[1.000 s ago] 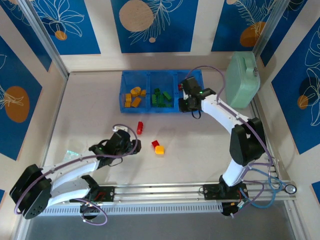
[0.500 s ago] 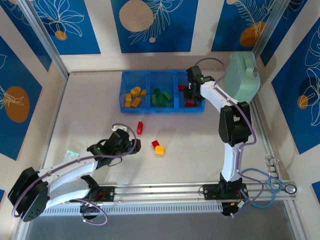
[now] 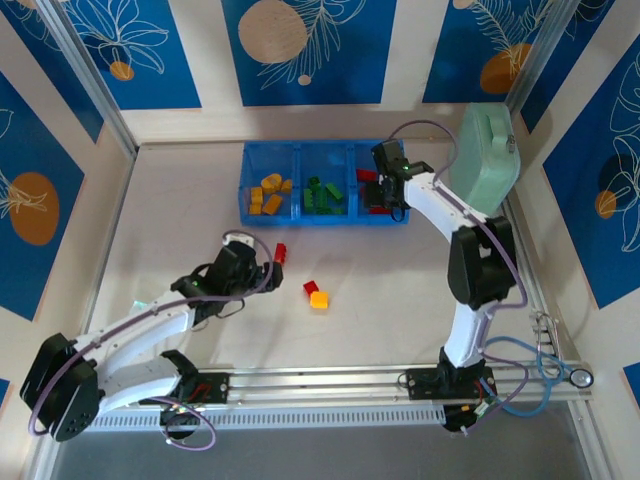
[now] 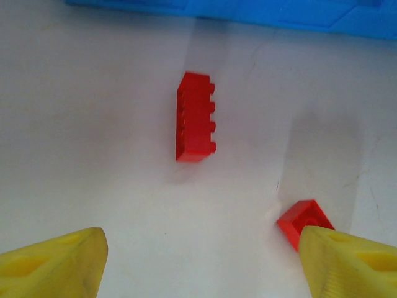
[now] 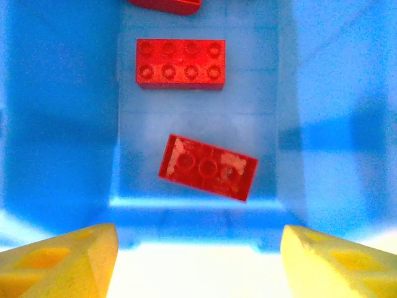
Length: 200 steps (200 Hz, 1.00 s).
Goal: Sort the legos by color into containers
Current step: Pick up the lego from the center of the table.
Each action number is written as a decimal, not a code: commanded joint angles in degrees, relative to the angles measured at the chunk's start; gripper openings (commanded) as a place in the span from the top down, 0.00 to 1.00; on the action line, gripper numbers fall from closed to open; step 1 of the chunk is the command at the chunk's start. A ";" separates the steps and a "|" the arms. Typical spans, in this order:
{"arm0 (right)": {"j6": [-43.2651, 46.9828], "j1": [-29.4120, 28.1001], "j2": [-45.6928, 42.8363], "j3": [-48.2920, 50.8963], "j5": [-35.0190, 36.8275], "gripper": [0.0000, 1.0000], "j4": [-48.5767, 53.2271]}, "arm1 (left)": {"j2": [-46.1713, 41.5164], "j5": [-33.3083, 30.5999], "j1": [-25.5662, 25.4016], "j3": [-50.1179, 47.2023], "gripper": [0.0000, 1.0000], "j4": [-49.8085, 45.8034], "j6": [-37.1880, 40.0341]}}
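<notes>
**Lego sort: bench state, both pincers released**

Pale tabletop (image 3: 170, 210) is noted as the work surface. The white left arm (image 3: 140, 335) is stretched over its near-left part; the white right arm (image 3: 470, 250) is reached to the far side.

A pale mint-green handled case (image 3: 484, 160) is seen at far right, beside the translucent blue plastic tray (image 3: 270, 155), which lies at far centre w/ 3 compartments side by side.

- L compartment: yellow-orange bricks (image 3: 268, 194).
- Mid compartment: green bricks (image 3: 321, 194).
- R compartment: red bricks (image 3: 378, 207), partly covered by the right gripper (image 3: 386, 192).

Right gripper (image 5: 198, 257) is held over the near wall of the R compartment, jaws spread, nothing between the yellow fingers (image 5: 62, 261). Below it, a red 2x4 brick (image 5: 180, 64) lies studs up; a second red brick (image 5: 208, 167) lies skewed, hollow side up, closer to the near wall.

Left gripper (image 3: 262, 272) is held low over the table, short of the tray, jaws spread and empty (wrist view (image 4: 198, 261)). 3 bricks are left loose on the table:

- A long red brick (image 4: 195, 126) (image 3: 280, 254) lies on its side ahead of the fingertips, clear of them.
- A small red brick (image 4: 305, 220) (image 3: 310, 288) lies just beside one fingertip.
- A yellow-orange cube brick (image 3: 319, 299) lies against the small red one.
</notes>
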State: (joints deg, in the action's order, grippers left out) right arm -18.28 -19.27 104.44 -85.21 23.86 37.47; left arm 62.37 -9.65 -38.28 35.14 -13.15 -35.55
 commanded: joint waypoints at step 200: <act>-4.96 -1.22 -42.09 36.58 4.88 0.24 -5.63 | 44.41 -4.77 -1.55 32.53 0.72 -10.31 14.34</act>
State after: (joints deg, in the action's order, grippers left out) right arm -21.74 -20.99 62.89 -48.71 28.32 31.77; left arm 105.58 -11.75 -36.40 63.57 -19.07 -22.72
